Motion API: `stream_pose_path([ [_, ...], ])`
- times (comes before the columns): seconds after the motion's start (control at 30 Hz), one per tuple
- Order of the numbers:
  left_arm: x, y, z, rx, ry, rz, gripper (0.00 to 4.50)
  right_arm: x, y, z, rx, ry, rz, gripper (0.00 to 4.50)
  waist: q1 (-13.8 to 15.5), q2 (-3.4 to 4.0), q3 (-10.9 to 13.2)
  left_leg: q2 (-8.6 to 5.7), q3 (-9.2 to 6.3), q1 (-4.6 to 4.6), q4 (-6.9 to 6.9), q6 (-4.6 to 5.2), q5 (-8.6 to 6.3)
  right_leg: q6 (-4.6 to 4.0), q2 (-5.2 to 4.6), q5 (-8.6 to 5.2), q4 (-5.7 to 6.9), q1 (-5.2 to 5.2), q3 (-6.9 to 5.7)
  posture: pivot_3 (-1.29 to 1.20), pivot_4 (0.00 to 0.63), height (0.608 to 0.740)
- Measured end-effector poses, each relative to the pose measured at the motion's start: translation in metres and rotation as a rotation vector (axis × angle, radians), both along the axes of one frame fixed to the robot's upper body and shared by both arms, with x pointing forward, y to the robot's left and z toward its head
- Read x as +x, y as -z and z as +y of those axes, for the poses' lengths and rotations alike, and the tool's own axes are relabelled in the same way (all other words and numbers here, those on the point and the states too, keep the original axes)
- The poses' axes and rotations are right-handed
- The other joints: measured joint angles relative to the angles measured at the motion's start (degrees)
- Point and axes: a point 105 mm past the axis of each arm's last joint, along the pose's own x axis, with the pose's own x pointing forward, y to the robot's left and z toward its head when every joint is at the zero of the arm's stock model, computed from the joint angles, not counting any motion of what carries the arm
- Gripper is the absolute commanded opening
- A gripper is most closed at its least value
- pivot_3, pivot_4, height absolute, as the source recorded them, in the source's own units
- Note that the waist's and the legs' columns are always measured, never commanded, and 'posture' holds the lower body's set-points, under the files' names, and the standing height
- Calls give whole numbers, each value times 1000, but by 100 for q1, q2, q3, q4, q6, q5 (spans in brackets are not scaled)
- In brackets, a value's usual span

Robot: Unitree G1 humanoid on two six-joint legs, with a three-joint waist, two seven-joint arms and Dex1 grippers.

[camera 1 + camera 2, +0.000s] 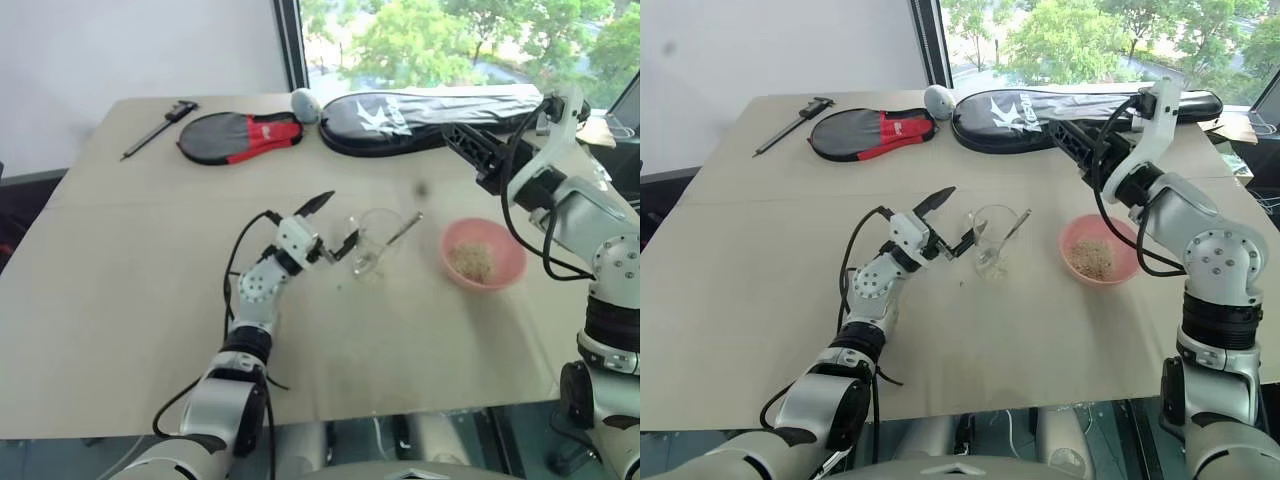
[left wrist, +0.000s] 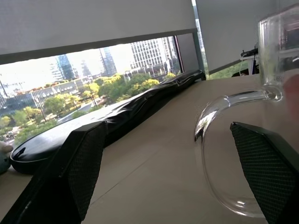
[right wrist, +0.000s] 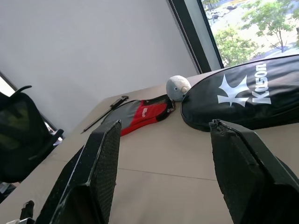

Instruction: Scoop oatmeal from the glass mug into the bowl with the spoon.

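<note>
The clear glass mug (image 1: 372, 245) stands mid-table with the silver spoon (image 1: 405, 229) leaning in it, handle tilted toward the bowl. A little pale oatmeal (image 1: 990, 268) lies at the mug's bottom. To its right sits the salmon-pink bowl (image 1: 510, 268), holding a small heap of oatmeal (image 1: 472, 260). My left gripper (image 1: 335, 222) is open just left of the mug. In the left wrist view the mug's handle (image 2: 210, 140) lies between its fingers (image 2: 88, 154), untouched. My right gripper (image 3: 163, 126) hangs open and empty, raised above the table behind the bowl and pointing toward the far left.
Along the far edge lie a long black racket bag (image 1: 430, 110), a red-and-black paddle cover (image 1: 240, 135), a grey-white ball (image 1: 305, 103) and a black caliper (image 1: 160, 125). A few flakes (image 1: 962, 283) dot the table near the mug. A window runs behind.
</note>
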Motion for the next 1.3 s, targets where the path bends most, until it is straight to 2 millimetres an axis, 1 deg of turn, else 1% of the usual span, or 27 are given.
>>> stream_pose_path([
  [0.17,-3,5,6,12,-13,14,4471,0,1,1,3,-1,3,3055,-30,16,-10,2,3,20,-9,0,0,-1,7,-1,3,7,11,0,150,740],
  [0.3,-6,7,9,17,-18,18,4471,0,1,1,5,0,3,3055,-40,16,-10,2,3,67,-27,1,-1,0,9,-2,-1,40,31,0,150,740],
  [0.6,-12,12,20,31,-35,36,4471,0,3,-1,11,3,9,3055,-151,16,-10,5,5,78,-30,1,-1,0,14,-2,0,43,47,0,150,740],
  [0.83,-22,14,30,34,-42,45,4471,-1,8,-2,12,0,16,3055,-156,16,-10,7,6,79,-32,2,-2,1,15,-3,-1,42,52,0,150,740],
  [0.97,-33,16,45,-5,-84,71,4471,-2,8,-5,11,4,14,3055,-151,13,-7,7,6,72,-32,2,-2,1,15,-3,-3,36,53,0,150,740],
  [1.0,-38,18,48,-6,-95,83,4471,-2,8,-5,10,4,14,3055,-153,9,-5,8,7,69,-32,3,-3,1,15,-2,-4,32,54,0,150,740],
  [1.03,-48,21,53,-3,-104,101,4471,-3,9,-8,6,13,15,3055,-155,6,-3,9,7,64,-32,4,-4,1,14,-3,-5,29,55,0,150,740],
  [1.1,-59,27,61,2,-127,137,4471,-3,8,-19,4,46,11,3055,-124,1,1,8,8,58,-31,6,-5,1,11,-3,-8,26,53,0,150,740],
  [1.17,-65,28,64,0,-141,158,4471,-3,7,-21,1,50,6,3055,-98,-11,7,7,7,58,-29,8,-6,1,9,-3,-8,27,51,0,150,740],
  [1.23,-72,25,66,-13,-154,166,4471,-4,11,-25,-12,55,9,3055,-83,-25,15,6,7,59,-29,10,-8,1,6,-3,-8,28,50,0,150,740],
  [1.27,-75,25,68,-16,-165,169,4471,-6,14,-28,-22,61,12,3055,-78,-28,17,6,8,58,-28,11,-8,1,5,-3,-8,28,51,0,150,740],
  [1.3,-79,24,70,-21,-178,176,4471,-8,17,-36,-34,79,10,3055,-64,-30,18,5,8,58,-29,12,-9,1,4,-3,-9,28,50,0,150,740],
])
